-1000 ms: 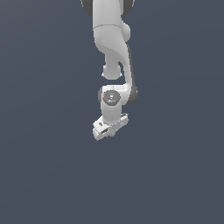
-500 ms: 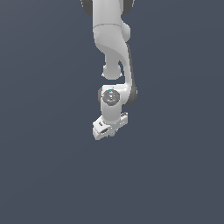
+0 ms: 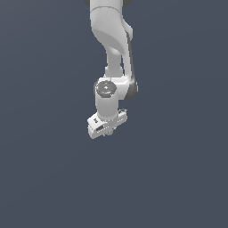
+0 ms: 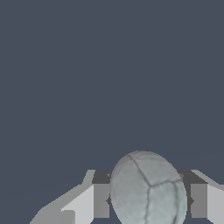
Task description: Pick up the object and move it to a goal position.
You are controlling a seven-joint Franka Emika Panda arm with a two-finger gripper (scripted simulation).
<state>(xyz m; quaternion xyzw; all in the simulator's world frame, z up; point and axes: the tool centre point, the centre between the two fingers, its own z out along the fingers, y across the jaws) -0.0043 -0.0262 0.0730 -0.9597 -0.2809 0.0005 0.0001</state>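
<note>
In the wrist view the pale grey-white ball (image 4: 148, 189), with faint dark seam lines, sits between my two fingers (image 4: 101, 200). My gripper (image 4: 149, 202) is shut on it, one finger on each side. In the exterior view the gripper (image 3: 108, 131) hangs from the white arm (image 3: 111, 35) in mid-picture, pointing down. The hand almost wholly hides the ball there.
A plain dark grey-blue ground (image 3: 178, 178) fills both views. No other object, container or edge shows.
The arm and gripper have shifted slightly up and toward the exterior view's left, with the ball still in the grip.
</note>
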